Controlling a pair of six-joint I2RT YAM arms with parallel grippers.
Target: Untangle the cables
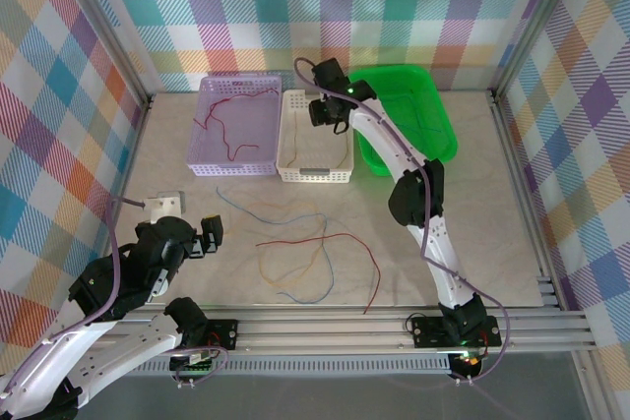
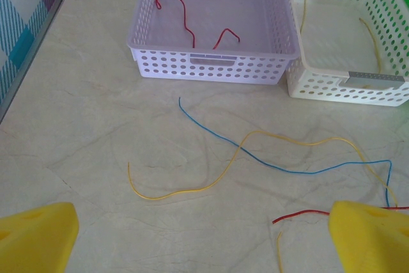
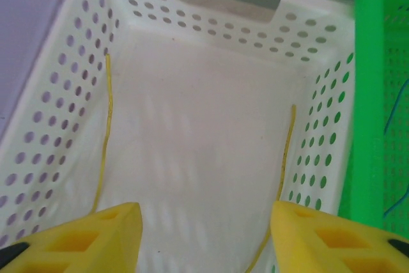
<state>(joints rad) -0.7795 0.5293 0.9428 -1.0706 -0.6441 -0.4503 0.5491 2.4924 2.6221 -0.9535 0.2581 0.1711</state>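
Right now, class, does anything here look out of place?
Yes. A thin blue wire, thin yellow wire and thin red wire lie crossed on the beige tabletop, outside the lilac plastic basket, white plastic basket and green plastic tub holding matching wires.

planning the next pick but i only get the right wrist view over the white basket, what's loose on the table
Observer: A blue cable, a yellow cable and a red cable lie on the table, crossing one another.
Operator: and what's the left arm doing
Observer: The left fingers are open at the table's near left, facing those cables.
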